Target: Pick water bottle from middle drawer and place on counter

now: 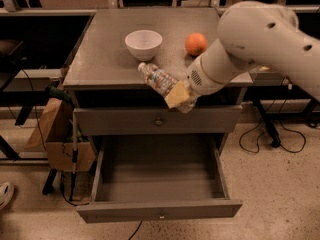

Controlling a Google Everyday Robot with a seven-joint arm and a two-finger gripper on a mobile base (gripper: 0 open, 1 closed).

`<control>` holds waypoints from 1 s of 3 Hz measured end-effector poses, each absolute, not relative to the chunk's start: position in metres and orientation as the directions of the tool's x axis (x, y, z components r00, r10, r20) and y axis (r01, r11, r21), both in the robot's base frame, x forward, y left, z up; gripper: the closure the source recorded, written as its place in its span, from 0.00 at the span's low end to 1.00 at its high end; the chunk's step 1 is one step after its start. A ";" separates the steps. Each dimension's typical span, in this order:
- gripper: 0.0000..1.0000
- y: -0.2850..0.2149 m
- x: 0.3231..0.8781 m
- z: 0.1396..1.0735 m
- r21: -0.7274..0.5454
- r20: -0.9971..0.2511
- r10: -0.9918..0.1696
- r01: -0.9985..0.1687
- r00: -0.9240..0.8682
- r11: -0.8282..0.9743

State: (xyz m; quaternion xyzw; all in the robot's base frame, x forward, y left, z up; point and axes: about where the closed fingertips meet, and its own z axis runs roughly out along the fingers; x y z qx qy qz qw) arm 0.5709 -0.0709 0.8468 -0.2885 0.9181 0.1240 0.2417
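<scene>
The water bottle (157, 79) is a clear plastic bottle with a mottled label, tilted with its pale cap toward the upper left. My gripper (179, 96) is shut on its lower end, holding it in the air over the front edge of the grey counter (105, 59). The middle drawer (159, 180) stands pulled open below, with a bare grey inside.
A white bowl (143, 44) and an orange fruit (196, 43) sit on the counter behind the bottle. The shut top drawer front (120, 121) has a small knob. A cardboard box (55, 134) and cables stand left of the cabinet. My white arm (255, 44) crosses the right side.
</scene>
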 end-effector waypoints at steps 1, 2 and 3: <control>1.00 -0.095 0.604 0.864 0.128 -0.519 -0.396 -0.527 -0.757 0.840; 1.00 -0.122 0.637 0.858 0.191 -0.500 -0.278 -0.417 -0.820 0.889; 1.00 -0.141 0.661 0.848 0.227 -0.478 -0.165 -0.303 -0.863 0.926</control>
